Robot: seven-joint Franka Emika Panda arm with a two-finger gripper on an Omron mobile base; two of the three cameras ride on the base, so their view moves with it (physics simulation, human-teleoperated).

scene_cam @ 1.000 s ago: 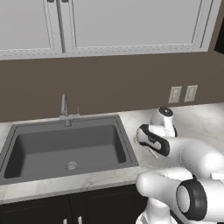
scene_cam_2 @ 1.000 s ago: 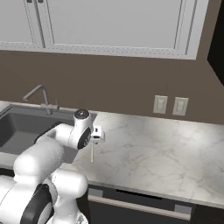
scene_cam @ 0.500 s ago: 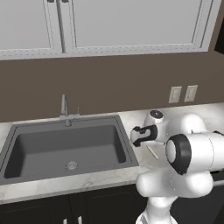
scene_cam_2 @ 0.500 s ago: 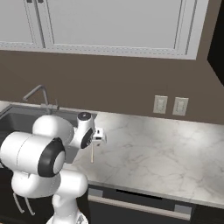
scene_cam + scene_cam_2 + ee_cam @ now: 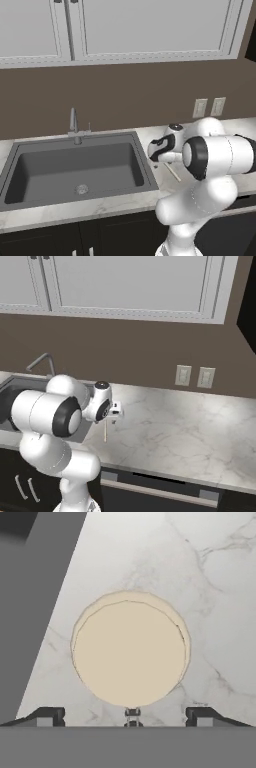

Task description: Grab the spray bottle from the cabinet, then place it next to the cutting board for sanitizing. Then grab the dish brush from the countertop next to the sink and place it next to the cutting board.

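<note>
The dish brush (image 5: 131,649) lies on the marble countertop (image 5: 175,431) just right of the sink (image 5: 50,170). In the hand view its round cream head sits centred between the two finger tips, which stand wide on either side without touching it. My gripper (image 5: 125,714) is open and points straight down over the head. From the base views the hand (image 5: 159,149) (image 5: 114,410) hovers low above the counter, and the thin pale handle (image 5: 173,172) (image 5: 105,431) sticks out below it. The spray bottle and the cutting board are out of view.
A silver faucet (image 5: 73,122) stands behind the dark basin. Two wall outlets (image 5: 192,376) sit on the brown backsplash. Pale wall cabinets (image 5: 150,25) hang overhead. The marble counter stretches on to the right of the brush. My own elbow (image 5: 215,157) bulks close to the counter's front edge.
The arm has folded, with its elbow risen and swung in front of the cameras. The hand has shifted a little toward the sink and stays over the brush. The brush has not moved.
</note>
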